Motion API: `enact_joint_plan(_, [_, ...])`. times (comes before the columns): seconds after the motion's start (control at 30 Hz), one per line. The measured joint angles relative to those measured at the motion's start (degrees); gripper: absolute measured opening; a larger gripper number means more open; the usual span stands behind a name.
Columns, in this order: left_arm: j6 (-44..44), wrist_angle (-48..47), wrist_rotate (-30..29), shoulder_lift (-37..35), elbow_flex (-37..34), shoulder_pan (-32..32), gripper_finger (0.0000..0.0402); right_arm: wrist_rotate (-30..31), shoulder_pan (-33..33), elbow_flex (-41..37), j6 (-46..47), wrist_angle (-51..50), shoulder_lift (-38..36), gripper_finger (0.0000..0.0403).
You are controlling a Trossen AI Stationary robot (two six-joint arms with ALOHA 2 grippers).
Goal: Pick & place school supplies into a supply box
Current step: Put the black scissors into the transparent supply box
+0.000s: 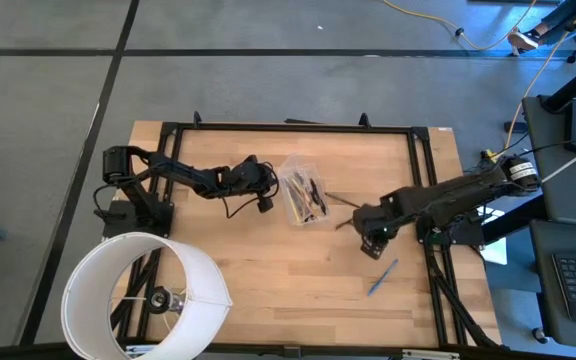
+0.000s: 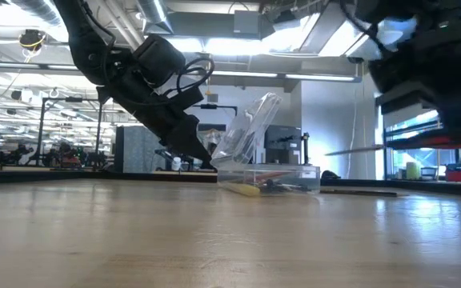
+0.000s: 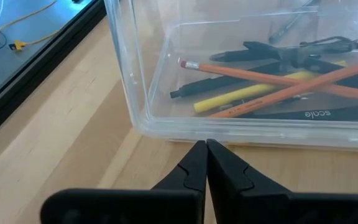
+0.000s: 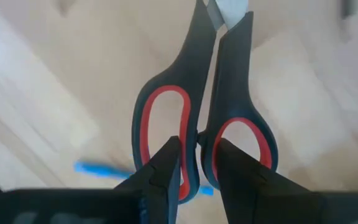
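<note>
Clearly the weak point is the grip nearest the right wrist camera: the right gripper [image 4: 197,163] is closed on the scissors [image 4: 201,106] only where the two handle loops meet, its fingers [image 4: 166,165] pinching a narrow strip of plastic while the blades reach away ahead of it. Held so far back, the scissors could swing or slide in the jaws during a move, and the blade tips [image 1: 333,198] — carried clear of the table and pointing toward the supply box [image 1: 303,196] — could strike its wall instead of clearing it.

Farther off on the wood lies a blue pen [image 1: 383,277], near the right arm and well apart from the box. It has yet to be collected.

The box itself is light, clear plastic with its lid tilted open, and already holds orange pencils [image 3: 278,81], a yellow one and black pens. A knock from the blades would likely push it across the table. The left gripper [image 3: 205,163] hovers above the table just beside the box's near wall, its jaws shut tight on nothing — so it braces one side at best, and a shove along that wall could still skid the box away.
</note>
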Motion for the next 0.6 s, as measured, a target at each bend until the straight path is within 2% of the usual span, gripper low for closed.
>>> enact_joint_plan(0.13, [0.0, 0.0, 0.0, 0.0, 0.0, 0.0, 0.0002, 0.1, -5.2, 0.0, 1.0, 0.4, -0.4, 0.009])
enact_joint_plan(0.6, [0.4, 0.0, 0.0, 0.0, 0.0, 0.0, 0.0002, -0.7, -16.0, 0.4, -12.6, 13.0, 2.5, 0.009])
